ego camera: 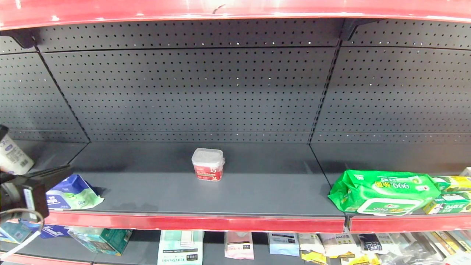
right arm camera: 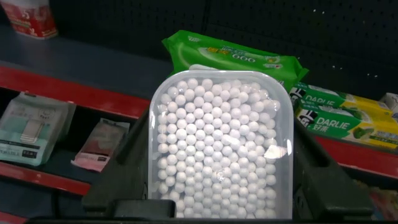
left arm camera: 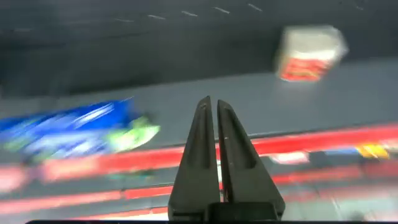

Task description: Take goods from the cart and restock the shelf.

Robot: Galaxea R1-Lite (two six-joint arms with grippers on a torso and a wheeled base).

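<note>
Pinching a clear tub from both sides, the right gripper has its fingers pressed against the tub's walls. The tub is packed with small white rounded heads, probably cotton swabs. It is held off the shelf, out in front of the red front edge. Straight ahead of this gripper a green wipes pack lies flat on the shelf, and just beside that pack, on its right, lie green and yellow boxes. Below the level of the right gripper, flat packets lie on the lower shelf. The left gripper has its fingers pressed together with only a thin slit between them and nothing held. It hangs at the left end of the shelf, just in front of its edge. A blue and green pack lies near the fingertips, a little to their left, close to the shelf's front edge; the wrist view is blurred here, so whether they touch cannot be told. A red-labelled tub stands upright on the shelf well to the right of the left gripper and deeper in. A white bottle stands just behind this gripper.
</note>
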